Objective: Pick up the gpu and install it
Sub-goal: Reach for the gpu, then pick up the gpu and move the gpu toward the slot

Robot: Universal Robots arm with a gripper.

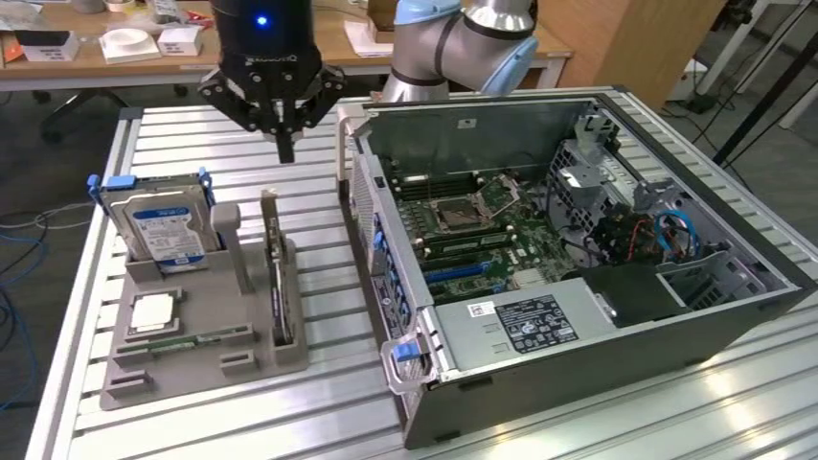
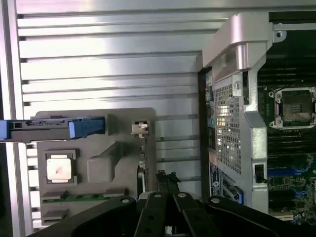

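The claw (image 1: pixel 285 144) is seen clenched and empty above the gpu (image 1: pixel 276 278), which is stood on edge in the grey holder (image 1: pixel 172 369) on the counter (image 1: pixel 167 134)

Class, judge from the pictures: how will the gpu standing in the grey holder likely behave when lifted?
The gpu is a thin card standing on edge, so it probably stays stiff but could tip once clear of the holder slot. Being so thin, it is likely light for its length. As a circuit card, hard squeezing may damage it.
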